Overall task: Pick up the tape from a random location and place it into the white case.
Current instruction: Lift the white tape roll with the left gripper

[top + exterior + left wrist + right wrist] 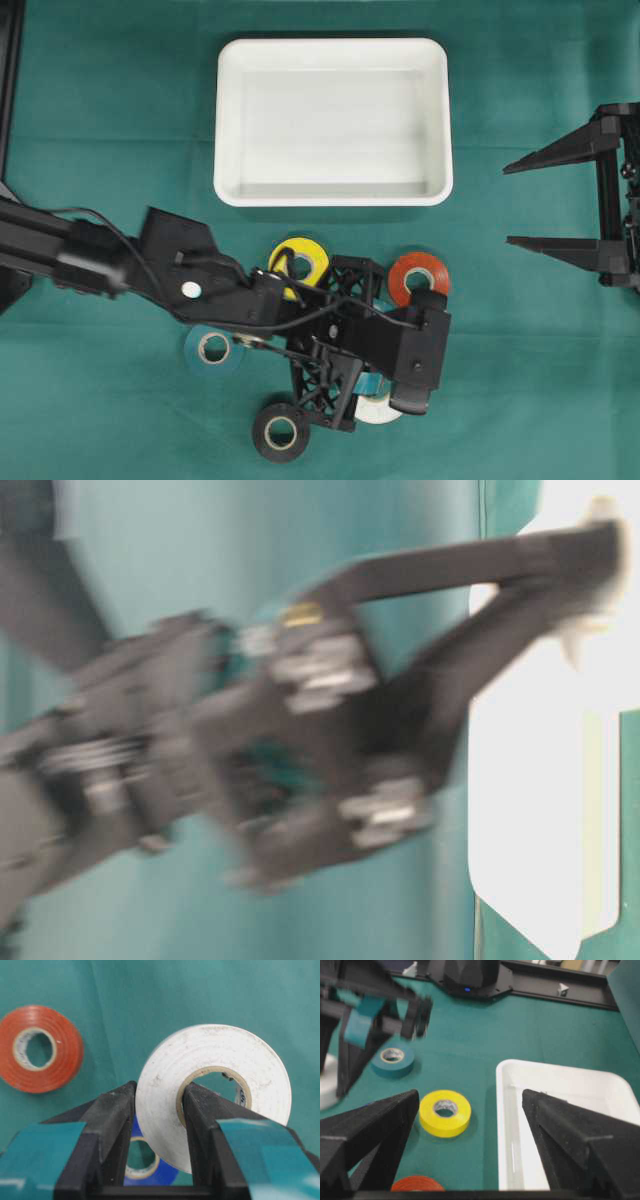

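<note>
My left gripper (159,1091) is shut on a white tape roll (215,1060), one finger outside the roll and one through its core. The roll is held at a tilt above the green cloth. From overhead the left gripper (372,395) hangs near the front middle of the table, with the white tape (380,410) peeking out below it. The white case (333,48) lies empty at the back centre, apart from the gripper. My right gripper (508,205) stands open at the right, holding nothing. In the right wrist view it (470,1094) faces the case rim (502,1110).
Loose rolls lie on the cloth: yellow (303,258), red (418,277), teal (212,348) and black (280,432). A blue roll (145,1172) lies under the held one. The table-level view is blurred, showing only a dark arm and the case (530,810).
</note>
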{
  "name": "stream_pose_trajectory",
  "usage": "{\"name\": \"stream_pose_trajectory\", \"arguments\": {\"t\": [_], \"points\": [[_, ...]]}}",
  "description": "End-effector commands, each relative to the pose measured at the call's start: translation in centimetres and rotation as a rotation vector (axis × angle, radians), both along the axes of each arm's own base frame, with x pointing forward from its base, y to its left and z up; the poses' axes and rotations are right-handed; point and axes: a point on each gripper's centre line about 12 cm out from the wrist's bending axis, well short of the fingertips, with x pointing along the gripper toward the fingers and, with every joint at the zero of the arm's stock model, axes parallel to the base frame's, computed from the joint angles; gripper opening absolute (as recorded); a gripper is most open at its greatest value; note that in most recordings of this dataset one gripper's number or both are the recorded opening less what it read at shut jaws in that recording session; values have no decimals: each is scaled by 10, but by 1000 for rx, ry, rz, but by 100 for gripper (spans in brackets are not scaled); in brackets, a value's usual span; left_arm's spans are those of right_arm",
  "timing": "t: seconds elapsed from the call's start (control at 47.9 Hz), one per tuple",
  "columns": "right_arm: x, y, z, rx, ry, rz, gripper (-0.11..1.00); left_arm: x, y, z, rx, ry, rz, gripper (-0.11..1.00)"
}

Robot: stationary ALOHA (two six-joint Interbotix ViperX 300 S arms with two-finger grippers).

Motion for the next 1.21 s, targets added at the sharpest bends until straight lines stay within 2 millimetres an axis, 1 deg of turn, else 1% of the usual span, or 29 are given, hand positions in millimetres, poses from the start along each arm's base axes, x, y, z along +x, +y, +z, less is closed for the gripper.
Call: {"name": "stream_pose_trajectory", "arguments": {"t": [0.0,0.104,0.313,0.501,0.647,1.189], "points": [[3,0,9,3,-23,-1,92,-6,0,41,-18,-68,0,25],[3,0,9,3,-23,-1,92,-12,2,54,-16,-61,0,25],[3,0,9,3,-23,-1,92,-22,4,79,-23,-103,0,25],[3,0,9,4,-23,-1,92,-31,6,95,-27,-125,0,25],[3,0,9,3,-23,-2,92,-34,7,101,-30,-133,0,25],[3,0,9,3,-22,-1,92,-33,7,106,-33,-145,2,25]]}}
